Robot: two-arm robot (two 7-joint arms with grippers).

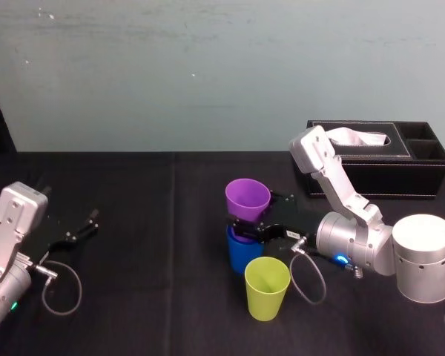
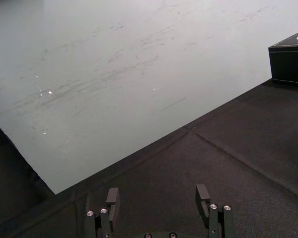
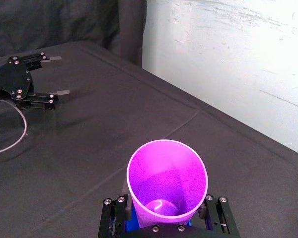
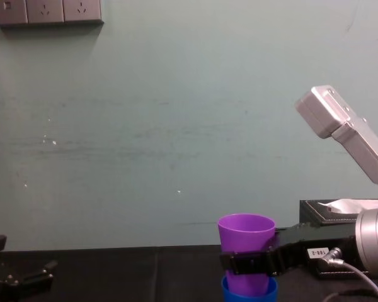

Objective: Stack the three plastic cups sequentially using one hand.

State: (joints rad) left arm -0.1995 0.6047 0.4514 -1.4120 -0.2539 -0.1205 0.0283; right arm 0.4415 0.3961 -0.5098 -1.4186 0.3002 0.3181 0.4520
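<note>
The right claw [image 1: 245,226] clamps the purple cup [image 1: 248,199], seated partway inside the blue cup [image 1: 242,256] on the tabletop [image 1: 148,282]. The yellow-green cup [image 1: 267,288] just beside them awaits stacking; the left claw [image 2: 157,198] idles open.

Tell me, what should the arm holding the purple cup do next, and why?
Probably open the right gripper and let the purple cup drop into the blue one. The right gripper is shut on it, and only its base is inside the blue cup, so it looks not yet seated. The yellow-green cup stands nearby; the left gripper is parked, open.
</note>
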